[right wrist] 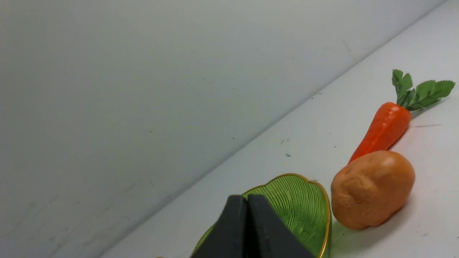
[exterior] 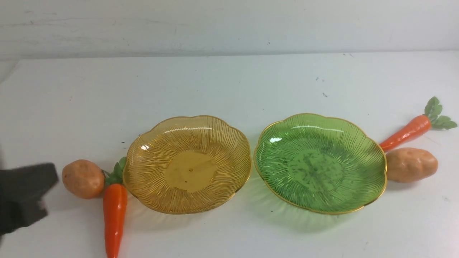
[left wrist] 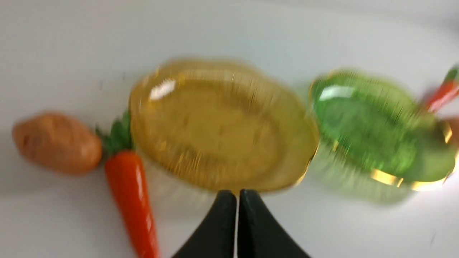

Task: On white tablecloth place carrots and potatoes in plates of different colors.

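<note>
I've got left gripper (left wrist: pixel 236 195) and right gripper (right wrist: pixel 246 200) both pinched shut, holding nothing. On the white tablecloth (exterior: pixel 229 89): left potato (exterior: pixel 83 178), left carrot (exterior: pixel 114 215) beside amber plate (exterior: pixel 187 164); right potato (exterior: pixel 411 165), right carrot (exterior: pixel 407 132) beside green plate (exterior: pixel 320 163).

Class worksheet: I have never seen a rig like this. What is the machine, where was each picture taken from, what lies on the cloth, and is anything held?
A two-armed robot. The wide picture looks forward from between its arms; the other two come from a camera on each wrist. The black wedges there are the left end effector and right end effector, both shut, holding nothing. On the white tablecloth sit an empty amber plate and an empty green plate. Beside the amber one lie the left potato and left carrot; beside the green one, the right potato and right carrot.
</note>
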`<action>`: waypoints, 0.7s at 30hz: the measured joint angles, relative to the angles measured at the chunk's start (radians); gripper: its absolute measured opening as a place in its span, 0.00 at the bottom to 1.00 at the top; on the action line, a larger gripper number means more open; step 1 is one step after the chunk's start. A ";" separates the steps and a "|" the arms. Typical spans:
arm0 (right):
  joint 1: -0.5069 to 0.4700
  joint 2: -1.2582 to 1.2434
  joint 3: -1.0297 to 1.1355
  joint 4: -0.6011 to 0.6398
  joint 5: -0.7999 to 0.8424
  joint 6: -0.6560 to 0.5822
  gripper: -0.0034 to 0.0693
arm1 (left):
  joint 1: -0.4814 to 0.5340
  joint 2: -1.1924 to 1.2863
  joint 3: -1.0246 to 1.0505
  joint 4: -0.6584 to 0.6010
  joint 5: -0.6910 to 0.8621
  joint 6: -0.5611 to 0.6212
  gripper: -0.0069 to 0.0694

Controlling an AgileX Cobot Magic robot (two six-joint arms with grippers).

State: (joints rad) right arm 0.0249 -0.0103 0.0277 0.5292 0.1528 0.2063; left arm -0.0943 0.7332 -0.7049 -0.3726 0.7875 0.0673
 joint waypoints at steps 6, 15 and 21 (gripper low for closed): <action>0.000 0.000 0.000 0.086 -0.003 0.000 0.03 | 0.000 0.293 -0.022 0.105 0.094 0.022 0.09; 0.000 0.000 0.000 0.054 -0.013 -0.045 0.03 | -0.090 0.557 -0.024 0.212 0.012 -0.008 0.09; 0.000 0.000 0.000 0.072 -0.013 -0.045 0.03 | -0.118 0.624 -0.026 0.336 -0.093 -0.177 0.09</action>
State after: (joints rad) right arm 0.0249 -0.0103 0.0277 0.6008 0.1395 0.1617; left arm -0.2120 1.3574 -0.7309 -0.0366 0.6943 -0.1099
